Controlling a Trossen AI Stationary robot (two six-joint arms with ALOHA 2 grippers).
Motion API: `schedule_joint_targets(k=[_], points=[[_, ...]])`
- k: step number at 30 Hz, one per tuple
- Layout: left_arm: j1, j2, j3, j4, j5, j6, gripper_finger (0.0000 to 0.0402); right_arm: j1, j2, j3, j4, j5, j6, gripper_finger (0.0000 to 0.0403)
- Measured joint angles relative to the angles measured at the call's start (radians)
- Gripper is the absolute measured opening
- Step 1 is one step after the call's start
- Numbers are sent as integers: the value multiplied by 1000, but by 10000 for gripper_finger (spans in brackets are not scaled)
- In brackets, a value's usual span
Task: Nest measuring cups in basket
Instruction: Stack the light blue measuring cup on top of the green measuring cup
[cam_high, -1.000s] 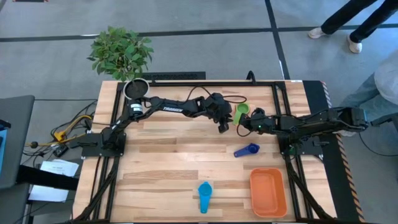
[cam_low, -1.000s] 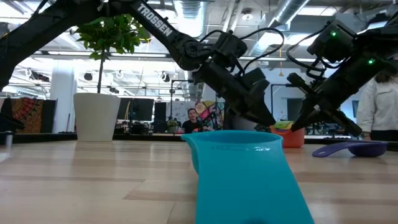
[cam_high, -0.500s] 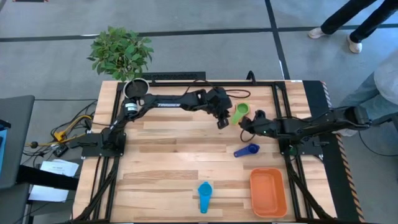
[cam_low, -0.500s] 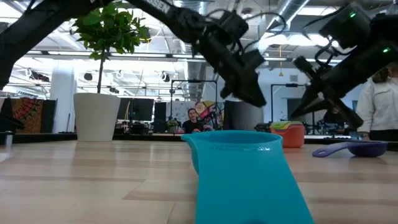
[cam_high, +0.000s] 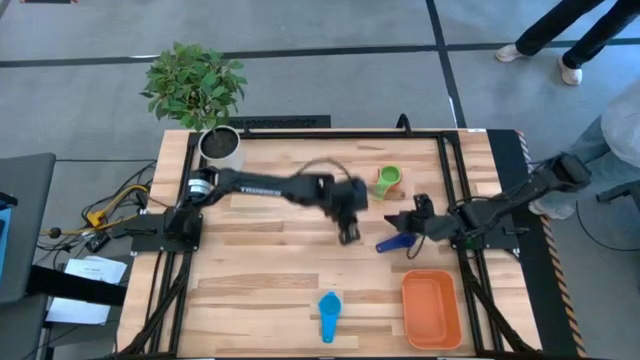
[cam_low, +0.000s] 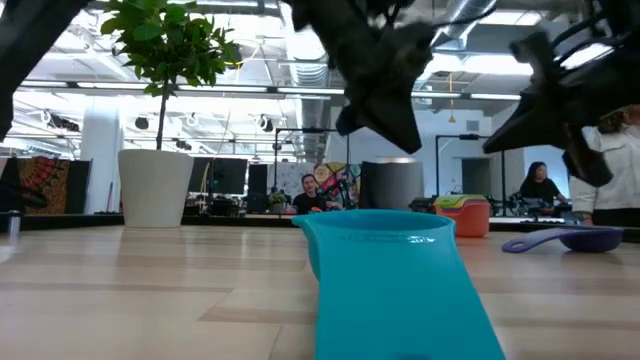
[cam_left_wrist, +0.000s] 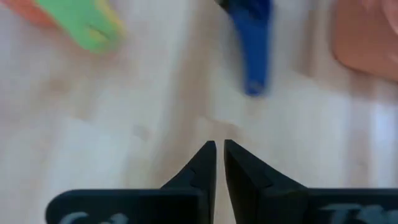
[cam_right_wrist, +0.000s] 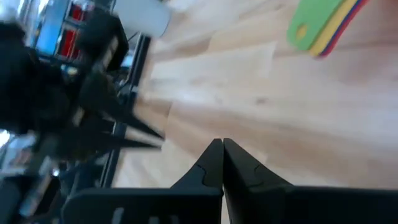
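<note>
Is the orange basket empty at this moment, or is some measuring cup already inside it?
Empty. In the high view the basket shows only its bare orange floor, and the dark blue cup lies outside it on the table.

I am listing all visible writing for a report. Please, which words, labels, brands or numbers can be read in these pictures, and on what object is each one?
Left arm, high view: pale lettering along the link, too blurred to read.
Left gripper, left wrist view: pale marks on its body, cut off and unreadable.
Light blue measuring cup: faint marks below the rim, too small to read.

left arm (cam_high: 300, 188) smears in the high view; low view crops both arms, light blue cup (cam_low: 395, 275) fills its foreground.
</note>
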Motion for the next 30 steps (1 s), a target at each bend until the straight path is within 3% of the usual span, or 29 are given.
schedule_joint_targets(k=[8, 12, 22, 25, 30], points=[[-221, -10, -1, -66, -110, -227, 28, 169, 0, 0, 18, 74, -2, 19], [-282, -10, -19, -79, -159, -321, 28, 212, 0, 0, 57, 58, -76, 22], [-337, -9, -127, -53, -109, -533, 30, 312, 1, 0, 83, 77, -94, 46], [-358, -8, -137, -57, -105, -595, 50, 327, 1, 0, 82, 88, -83, 46], [-403, -7, -137, -66, -103, -639, 121, 337, 1, 0, 68, 89, -79, 46]])
